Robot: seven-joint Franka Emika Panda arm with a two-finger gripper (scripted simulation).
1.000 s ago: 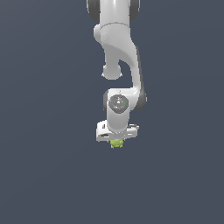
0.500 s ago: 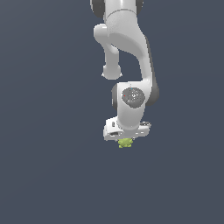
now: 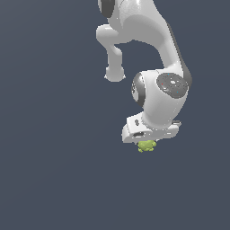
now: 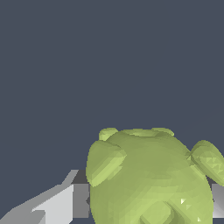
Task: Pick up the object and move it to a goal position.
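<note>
Yellow-green and knobbly, the object (image 3: 146,145) sits pinched under the white gripper (image 3: 147,143), apparently clear of any surface (only flat dark grey lies behind it); in the wrist view it (image 4: 151,177) fills the gap between the fingers (image 4: 59,203), which press against its sides.
</note>
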